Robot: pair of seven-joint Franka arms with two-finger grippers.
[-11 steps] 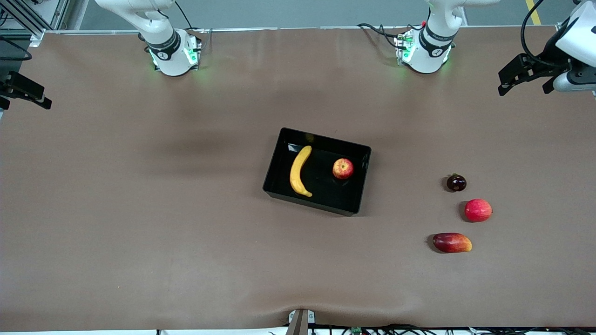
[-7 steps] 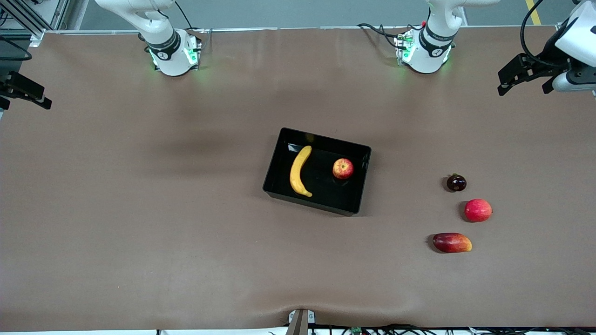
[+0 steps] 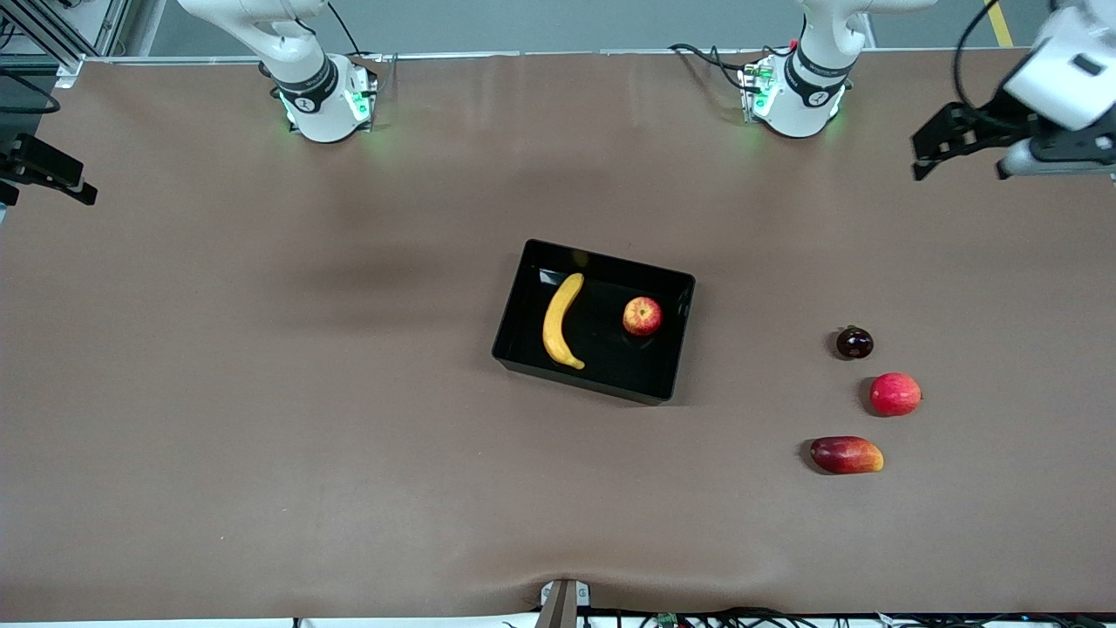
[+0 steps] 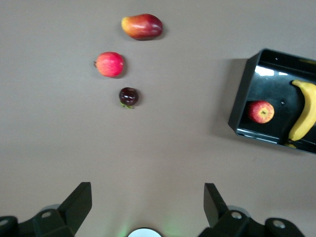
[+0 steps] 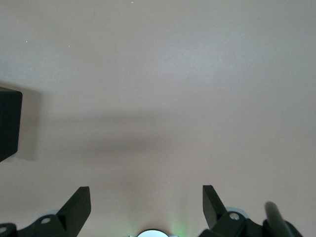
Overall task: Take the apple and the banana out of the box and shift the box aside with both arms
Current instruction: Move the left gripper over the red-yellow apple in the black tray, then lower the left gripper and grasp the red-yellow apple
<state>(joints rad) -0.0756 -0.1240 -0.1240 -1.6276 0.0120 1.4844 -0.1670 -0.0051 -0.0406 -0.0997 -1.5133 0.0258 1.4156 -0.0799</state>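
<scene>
The black tray (image 3: 610, 259) sits mid-table. In it lie the yellow banana (image 3: 558, 321) and the red-and-yellow apple (image 3: 643, 316), apart from each other. The left wrist view shows the tray (image 4: 241, 101), the banana (image 4: 303, 116) and the apple (image 4: 261, 111). My left gripper (image 3: 931, 155) hangs open and empty over the left arm's end of the table; its jaws (image 4: 147, 190) stand wide apart. My right gripper (image 3: 54, 172) hangs open and empty over the right arm's end; in its wrist view (image 5: 146, 193) only bare table lies below.
Three other fruits lie toward the left arm's end: a dark purple round one (image 3: 854, 343), a solid-red round one (image 3: 895, 394) and an oblong dark-red one with a yellow tip (image 3: 847, 455). A black corner (image 5: 9, 123) shows in the right wrist view.
My left gripper has shifted a little toward the middle of the table. The right arm, the tray and the fruits have not moved.
</scene>
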